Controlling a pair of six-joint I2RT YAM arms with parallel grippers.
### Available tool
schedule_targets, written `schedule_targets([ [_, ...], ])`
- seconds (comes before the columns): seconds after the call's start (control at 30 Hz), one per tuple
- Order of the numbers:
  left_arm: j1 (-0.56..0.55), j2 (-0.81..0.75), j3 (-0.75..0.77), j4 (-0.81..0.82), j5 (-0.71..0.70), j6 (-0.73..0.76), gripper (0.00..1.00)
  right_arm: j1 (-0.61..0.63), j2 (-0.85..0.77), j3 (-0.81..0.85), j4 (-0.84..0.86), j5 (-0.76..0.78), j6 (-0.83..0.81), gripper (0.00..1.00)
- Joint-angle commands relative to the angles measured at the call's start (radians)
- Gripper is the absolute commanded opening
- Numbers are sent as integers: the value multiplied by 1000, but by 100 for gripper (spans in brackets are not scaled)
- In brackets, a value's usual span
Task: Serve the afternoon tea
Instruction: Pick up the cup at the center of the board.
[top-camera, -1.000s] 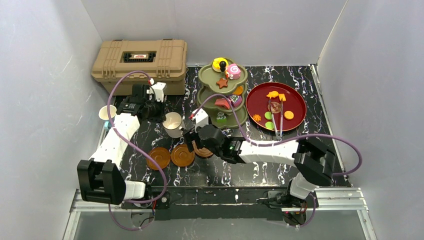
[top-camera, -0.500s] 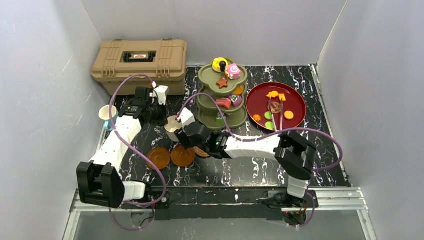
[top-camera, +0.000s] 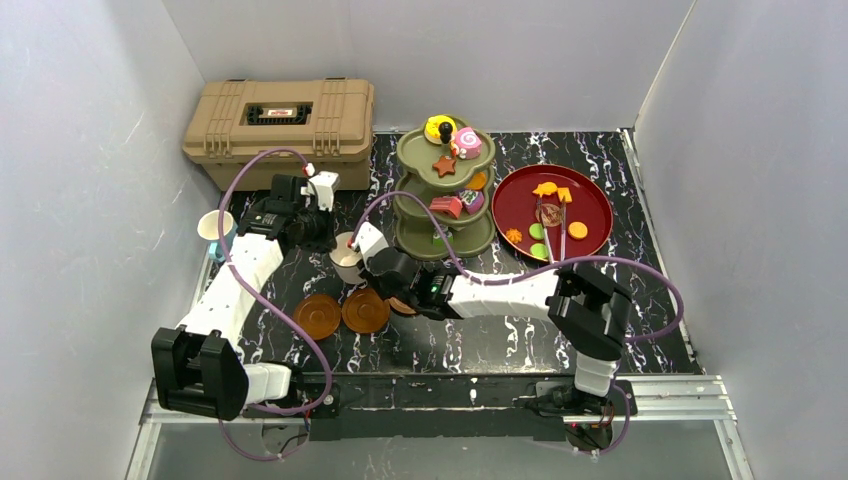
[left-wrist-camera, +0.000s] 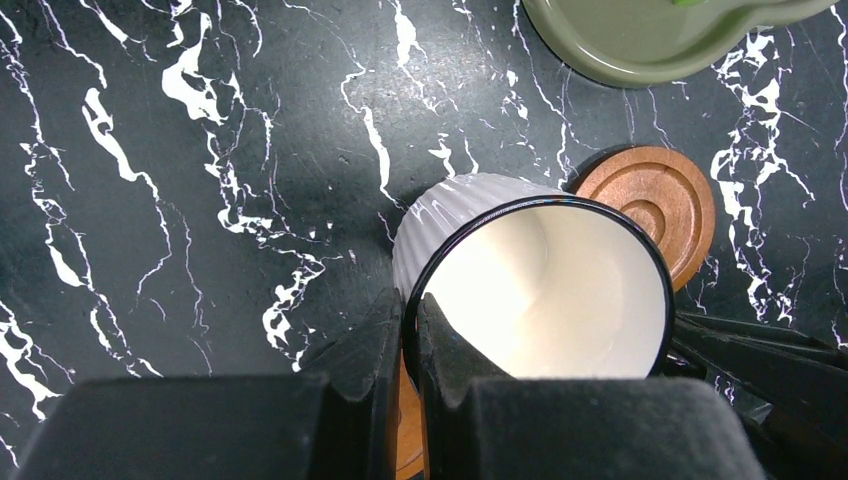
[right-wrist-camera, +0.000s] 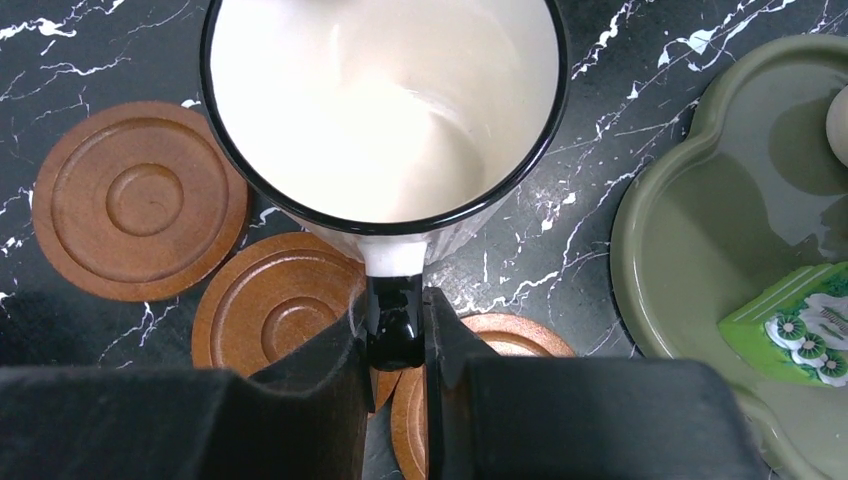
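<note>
Robot test cell, laboratory type. Enclosed on three sides by plain pale panel walls (top-camera: 90, 150); black marble-pattern worktop (top-camera: 520, 345); aluminium mounting rail (top-camera: 690, 392) along near edge; exposed purple cabling (top-camera: 680, 312).

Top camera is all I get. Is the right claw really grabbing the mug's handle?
Observer: Yes. In the right wrist view, the right gripper has a finger on each side of the white mug's black handle.
Operator: What's the other claw doing?
Observer: The left gripper is pinching the mug's rim, with one finger inside and one outside.
Operator: Is there tea in it?
Observer: No, the inside is bare and cream-coloured.
</note>
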Motion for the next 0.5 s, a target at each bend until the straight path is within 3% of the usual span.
schedule_targets([
  [0.0, -40, -45, 25, -33, 117, -25, 0, -1, -70, -23, 69, -7, -20, 1],
  [0.07, -59, -41, 30, -32, 134, -35, 4, 0, -109, -68, 92, -1, -19, 1],
  [0.1, -72, -36, 35, -32, 141, -37, 18, 0, -131, -97, 119, 10, -17, 1],
  [0.17, -94, -28, 48, -32, 151, -37, 36, 0, -179, -148, 136, 39, -10, 1],
  [0.23, -104, -21, 63, -33, 164, -37, 65, 0, -227, -207, 147, 66, -3, 1],
  [0.3, -105, -20, 79, -42, 166, -37, 82, 0, -265, -255, 165, 89, 1, 1],
  [0.37, -106, -22, 98, -56, 159, -37, 96, 0, -292, -287, 168, 108, 11, 1],
  [0.47, -104, -34, 125, -84, 145, -29, 98, 0, -324, -329, 173, 130, 23, 1],
])
